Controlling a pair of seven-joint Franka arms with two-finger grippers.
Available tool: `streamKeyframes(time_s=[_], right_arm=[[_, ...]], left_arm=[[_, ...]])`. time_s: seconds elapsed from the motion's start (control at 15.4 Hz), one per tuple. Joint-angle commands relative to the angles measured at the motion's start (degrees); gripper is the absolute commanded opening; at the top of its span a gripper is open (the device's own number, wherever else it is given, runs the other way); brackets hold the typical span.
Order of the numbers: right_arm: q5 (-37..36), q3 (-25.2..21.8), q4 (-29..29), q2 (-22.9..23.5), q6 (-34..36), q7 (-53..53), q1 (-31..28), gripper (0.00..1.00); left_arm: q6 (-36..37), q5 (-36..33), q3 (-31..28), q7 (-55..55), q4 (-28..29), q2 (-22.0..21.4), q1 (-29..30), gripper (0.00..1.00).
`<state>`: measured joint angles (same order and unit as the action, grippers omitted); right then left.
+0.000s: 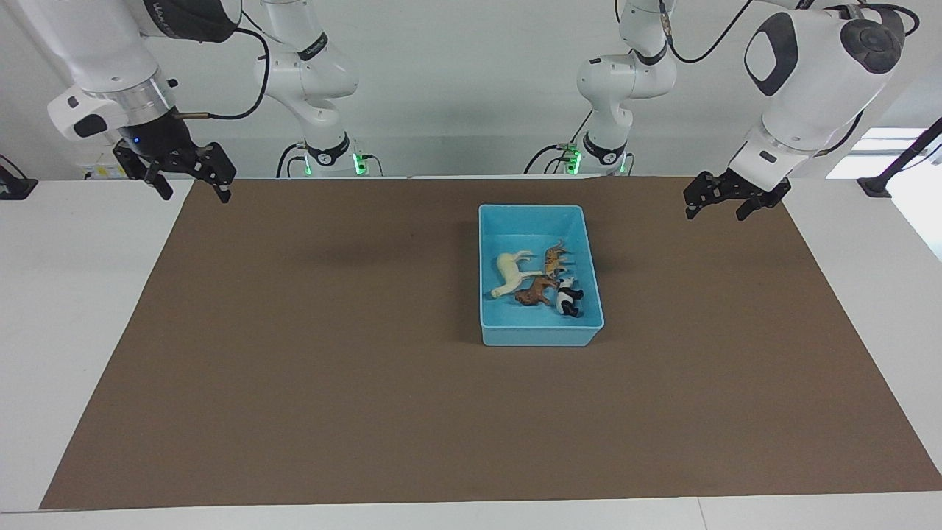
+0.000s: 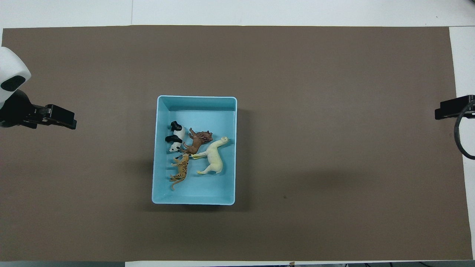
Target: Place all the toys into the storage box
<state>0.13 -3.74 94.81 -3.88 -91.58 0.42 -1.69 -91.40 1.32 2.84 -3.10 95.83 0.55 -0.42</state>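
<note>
Seemingly done — horse, tiger, lion, panda inside storage box; left gripper at three o'clock, right gripper at nine, both spread, empty — nothing left to fetch.

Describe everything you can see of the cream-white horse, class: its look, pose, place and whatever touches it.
The cream-white horse looks like smooth moulded plastic and is the largest of the figurines. It lies on its side on the floor of the light blue storage box, on the side toward the right arm's end of the table. Its head and long neck point away from the robots. Its legs stretch toward the brown lion and the orange tiger, and one foreleg seems to touch the lion. No gripper is near it.
</note>
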Motion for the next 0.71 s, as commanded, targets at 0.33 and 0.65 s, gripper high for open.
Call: streamKeyframes(time_s=[0.33,0.65], right_arm=[[1.19,2.07,0.99,1.24,-1.68,-0.77,-2.71,1.0],[1.19,2.94,0.55,1.24,0.97,-1.39,-3.15,1.0]], left_arm=[[-1.85,-0.18,-0.29,-0.42,0.06,-0.03,-0.46,1.0],[-1.5,-0.18,-0.29,-0.42,0.06,-0.11,-0.46,1.0]])
